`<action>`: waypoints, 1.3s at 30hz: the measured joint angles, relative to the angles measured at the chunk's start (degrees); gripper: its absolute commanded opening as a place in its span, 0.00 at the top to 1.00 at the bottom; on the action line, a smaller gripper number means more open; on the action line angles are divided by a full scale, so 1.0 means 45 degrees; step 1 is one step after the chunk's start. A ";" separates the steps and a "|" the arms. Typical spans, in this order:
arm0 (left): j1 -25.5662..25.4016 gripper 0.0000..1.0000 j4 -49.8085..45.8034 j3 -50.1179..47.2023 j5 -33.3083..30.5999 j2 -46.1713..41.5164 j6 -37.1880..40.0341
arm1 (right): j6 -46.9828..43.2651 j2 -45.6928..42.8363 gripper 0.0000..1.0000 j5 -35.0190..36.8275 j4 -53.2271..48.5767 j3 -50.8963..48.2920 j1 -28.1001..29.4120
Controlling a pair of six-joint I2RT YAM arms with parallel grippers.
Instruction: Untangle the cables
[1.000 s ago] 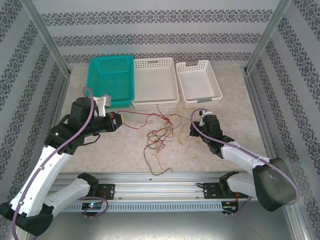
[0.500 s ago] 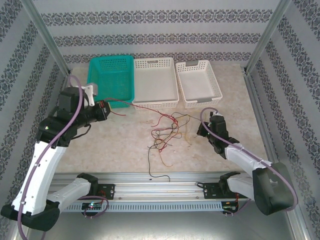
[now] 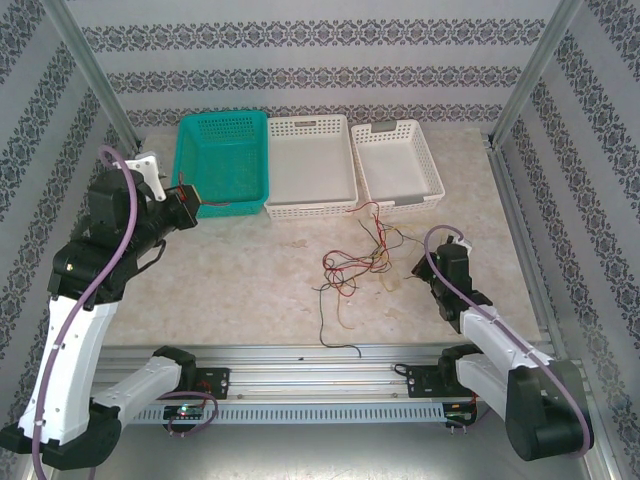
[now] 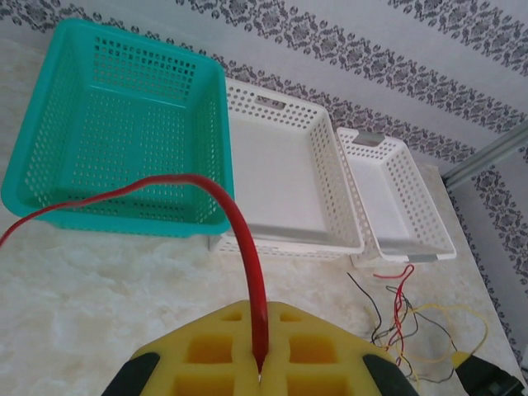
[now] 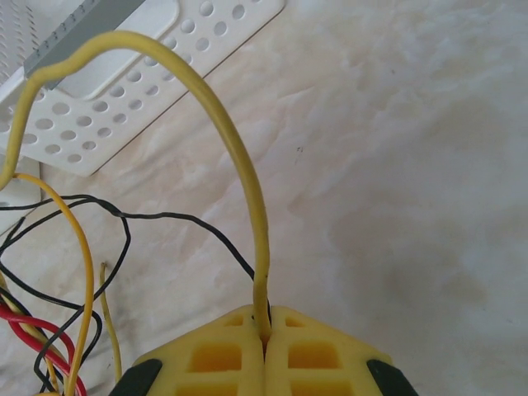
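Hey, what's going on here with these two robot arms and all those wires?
Each arm holds one wire of a tangle. The left gripper is shut on a thin red wire, held up near the teal plastic basket. The right gripper is shut on a thin yellow wire. The remaining red, yellow and black wires lie knotted on the marbled table between them.
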 measured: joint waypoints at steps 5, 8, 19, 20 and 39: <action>0.0039 1.00 0.0748 0.0515 0.0044 0.0617 0.0005 | 0.0044 0.0000 1.00 -0.0238 0.0233 -0.0073 0.0000; 0.0277 1.00 0.1268 0.0782 0.0058 0.1195 0.0102 | 0.0039 -0.0063 1.00 -0.0491 0.0568 -0.0214 0.0005; 0.1763 1.00 0.3152 0.2900 0.0019 0.4337 0.0782 | -0.0078 -0.1185 1.00 -0.0816 0.0821 -0.0355 0.0355; 0.1768 1.00 0.3264 0.3147 -0.0005 0.4682 0.0884 | -0.0117 -0.1234 1.00 -0.0840 0.0821 -0.0355 0.0408; 0.2025 1.00 0.5353 0.0685 -0.0588 0.7601 0.1613 | -0.0738 -0.0787 1.00 -0.0976 0.1443 -0.0355 0.1962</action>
